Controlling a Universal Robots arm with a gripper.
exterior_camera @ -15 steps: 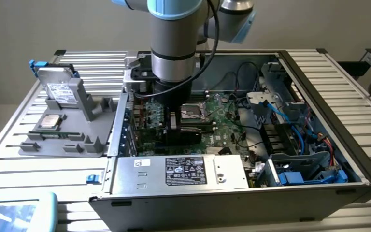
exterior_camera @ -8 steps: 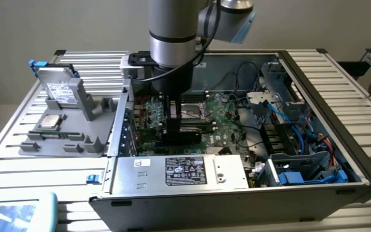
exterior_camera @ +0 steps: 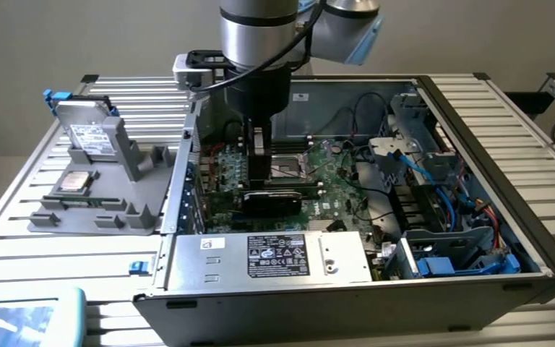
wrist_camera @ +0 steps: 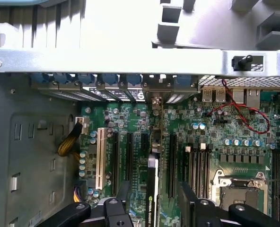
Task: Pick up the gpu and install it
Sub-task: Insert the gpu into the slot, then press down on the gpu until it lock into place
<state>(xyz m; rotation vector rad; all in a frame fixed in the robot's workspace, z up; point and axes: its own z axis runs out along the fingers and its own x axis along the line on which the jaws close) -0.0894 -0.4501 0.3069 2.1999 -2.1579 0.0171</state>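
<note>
Inside open computer case (exterior_camera: 538, 238), fingers (wrist_camera: 123, 191) spread wide astride seated gpu (wrist_camera: 152, 189).

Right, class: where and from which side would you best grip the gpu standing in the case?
Pinch the gpu across its two flat faces near the upper edge, coming straight down. It stands upright on edge on the motherboard, thin, so likely only the top is free.

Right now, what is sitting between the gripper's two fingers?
The gpu, standing on edge on the motherboard, sits between the open gripper's fingers, a gap on each side. The wrist view shows this.
</note>
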